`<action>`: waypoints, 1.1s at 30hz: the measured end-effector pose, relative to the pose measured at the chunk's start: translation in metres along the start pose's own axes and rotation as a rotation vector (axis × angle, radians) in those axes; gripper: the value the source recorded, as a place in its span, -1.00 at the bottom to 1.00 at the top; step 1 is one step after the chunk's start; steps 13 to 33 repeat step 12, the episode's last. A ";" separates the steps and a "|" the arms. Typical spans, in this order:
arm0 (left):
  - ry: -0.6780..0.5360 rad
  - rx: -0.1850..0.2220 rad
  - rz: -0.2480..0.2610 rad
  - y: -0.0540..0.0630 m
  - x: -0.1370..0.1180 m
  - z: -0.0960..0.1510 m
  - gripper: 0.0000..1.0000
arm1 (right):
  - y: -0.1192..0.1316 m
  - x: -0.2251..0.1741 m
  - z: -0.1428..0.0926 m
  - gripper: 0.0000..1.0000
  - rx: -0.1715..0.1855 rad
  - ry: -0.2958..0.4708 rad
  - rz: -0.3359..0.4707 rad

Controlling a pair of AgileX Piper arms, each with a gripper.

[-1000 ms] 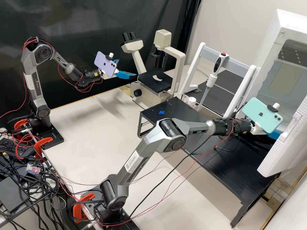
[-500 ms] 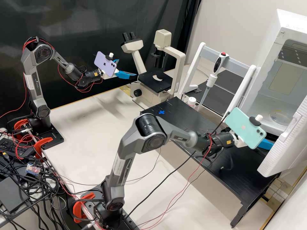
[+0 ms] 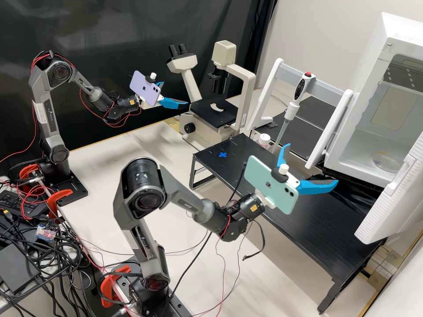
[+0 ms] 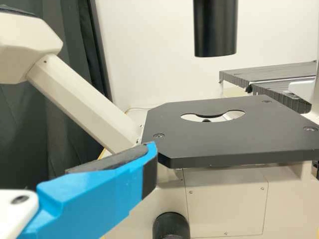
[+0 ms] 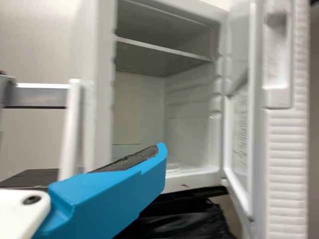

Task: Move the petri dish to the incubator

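- Petri dish: clear and round, lying flat on the floor of the white incubator, whose door stands open.
- Right gripper: its two blue fingers are spread wide apart, above the black raised platform and outside the incubator, pointing toward its opening.
- Left gripper: its blue fingers are also spread, near the black stage of a cream microscope.
- Pipette: upright beside a small white-capped bottle, beyond the platform.
- Desk: pale-topped, beneath both arms.
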 end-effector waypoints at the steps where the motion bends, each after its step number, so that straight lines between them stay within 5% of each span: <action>1: 0.000 0.000 0.000 0.000 0.000 0.000 1.00 | -0.003 -0.004 -0.002 1.00 0.010 0.002 -0.003; 12: 0.000 0.000 0.000 0.000 0.000 0.000 1.00 | -0.042 -0.054 -0.023 1.00 0.106 0.024 -0.131; 33: 0.000 0.000 0.000 0.000 0.000 0.000 1.00 | -0.042 -0.054 -0.023 1.00 0.106 0.024 -0.131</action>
